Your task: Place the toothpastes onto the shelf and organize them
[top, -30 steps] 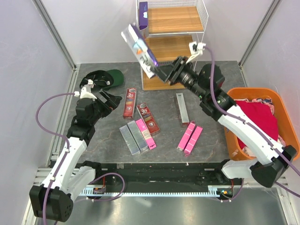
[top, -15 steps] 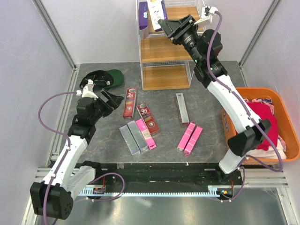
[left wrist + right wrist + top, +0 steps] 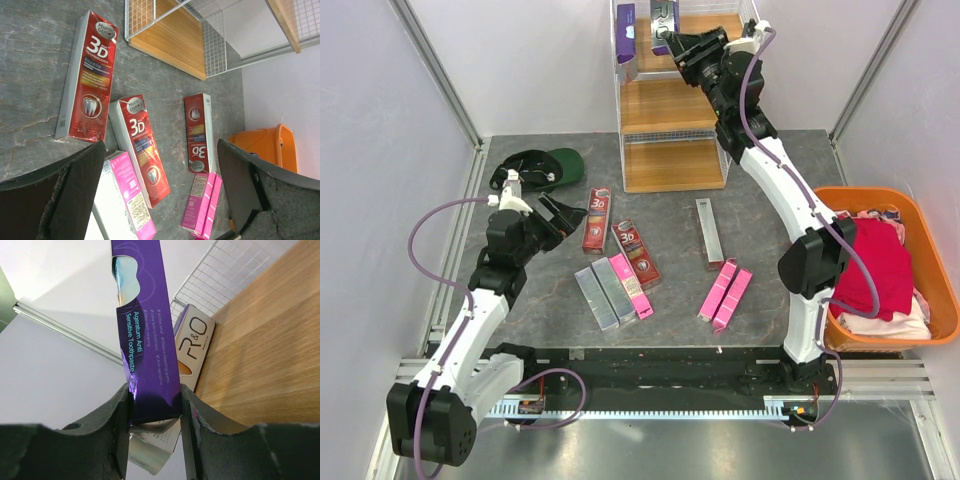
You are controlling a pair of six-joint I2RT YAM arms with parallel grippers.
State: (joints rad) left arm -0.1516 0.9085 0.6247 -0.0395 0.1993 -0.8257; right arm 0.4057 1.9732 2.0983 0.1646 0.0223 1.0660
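Toothpastes lie mostly loose on the table (image 3: 770,180), and one is held up at the shelf (image 3: 670,105). At the left, the left gripper (image 3: 558,214) hovers with its jaws spread wide and empty, just beside a dark red carton (image 3: 597,218). Further right on the table lie a second dark red carton (image 3: 635,252), two grey cartons (image 3: 595,297), a pink carton (image 3: 632,287), a single carton lying apart (image 3: 708,233) and a pink pair (image 3: 720,288). At the top board (image 3: 270,350) of the shelf, the right gripper (image 3: 154,407) pinches the purple carton (image 3: 142,325) by one end, next to the R&O carton (image 3: 195,342) near the wire mesh (image 3: 220,275). Whether the held carton touches the board cannot be told. To place it well, align the purple carton parallel with the R&O carton, lower it until it rests squarely on the board, and seat it just beside its neighbour without knocking that over. Keep the fingers clear of the mesh. Release only once the carton is supported, because a tall slim carton is likely to topple. The orange basket (image 3: 920,215) at the far right plays no part.
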